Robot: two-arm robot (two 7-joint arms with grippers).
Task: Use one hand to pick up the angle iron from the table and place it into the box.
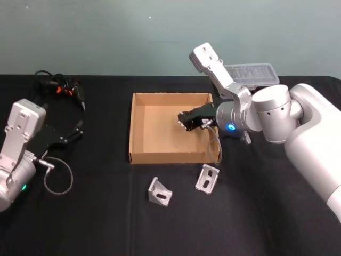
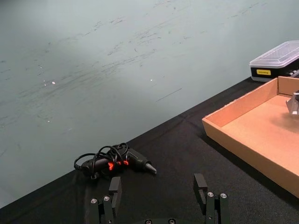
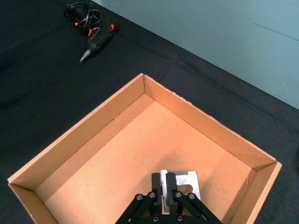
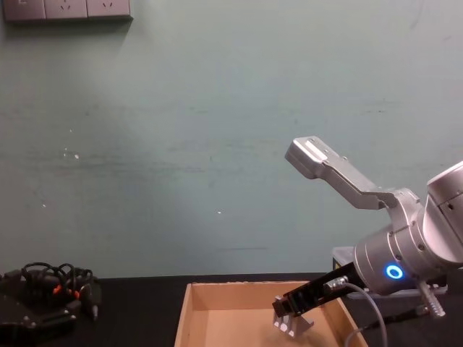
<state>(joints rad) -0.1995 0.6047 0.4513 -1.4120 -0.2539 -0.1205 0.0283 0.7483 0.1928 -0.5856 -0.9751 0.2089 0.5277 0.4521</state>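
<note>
Surrounding the box [image 1: 131,128]: two loose angle irons [image 1: 160,192] [image 1: 207,177], glue gun [image 1: 66,90], organiser case [image 1: 253,73].

Box [image 1: 168,158] sits at the centre of the surface [image 1: 106,218], left angle iron [image 1: 159,192] and right angle iron [image 1: 207,178] just before it, glue gun [image 1: 63,88] far-left, organiser case [image 1: 253,73] behind.

The right gripper [image 3: 164,183] hangs over the right part of the tan cardboard box [image 3: 74,140], its jaws closed on one flange of a silver angle iron [image 3: 185,184]. The slotted flange lies flat, low over the box floor; whether it touches cannot be told. On the black surface [image 3: 42,98] at the far left lies a black glue gun [image 3: 96,43] with a coiled cable, near the pale green wall [image 3: 210,28].
</note>
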